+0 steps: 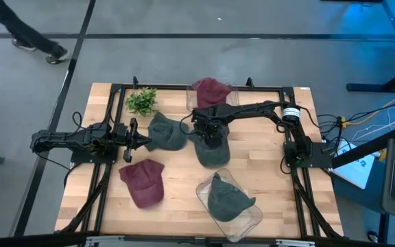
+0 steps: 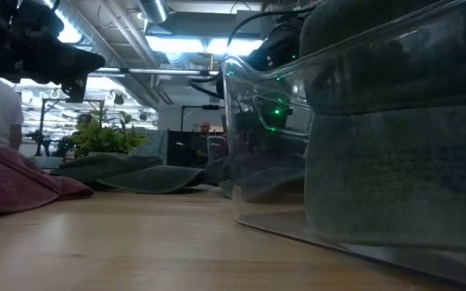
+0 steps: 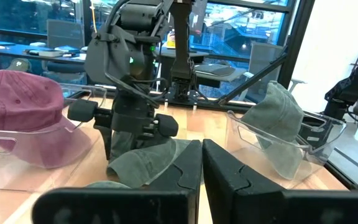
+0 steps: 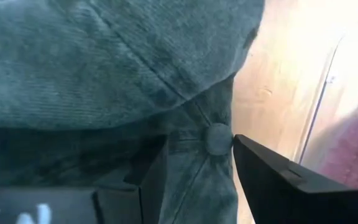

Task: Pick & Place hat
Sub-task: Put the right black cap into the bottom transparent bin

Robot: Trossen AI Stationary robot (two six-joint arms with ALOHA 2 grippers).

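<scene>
My right gripper [image 1: 211, 136] points down onto a green hat [image 1: 212, 152] at the table's middle and is part open over its crown [image 4: 135, 68]. The left wrist view shows that gripper [image 3: 131, 134] standing over the hat's crown. A second green hat [image 1: 166, 130] lies flat just left of it. My left gripper [image 1: 145, 141] hovers shut beside this second hat, pointing at the table's right edge. Near the front edge, a maroon hat [image 1: 143, 182] lies on the table. A third green hat [image 1: 229, 197] sits in a clear bin, and another maroon hat [image 1: 211, 89] in a far bin. My right gripper is part open around the top of the green hat's crown, right at the button [image 4: 217, 138]. One finger [image 4: 145, 171] sinks into the cloth and the other finger [image 4: 260, 165] meets the button. It comes from above, pointing down. The hat is still on the table.
A clear bin [image 1: 251, 221] stands near the front edge and another clear bin [image 1: 233, 96] at the far edge. A small green plant [image 1: 141, 101] sits at the far left. A black frame [image 1: 115, 86] borders the table. Bare wood shows at the front left and the right.
</scene>
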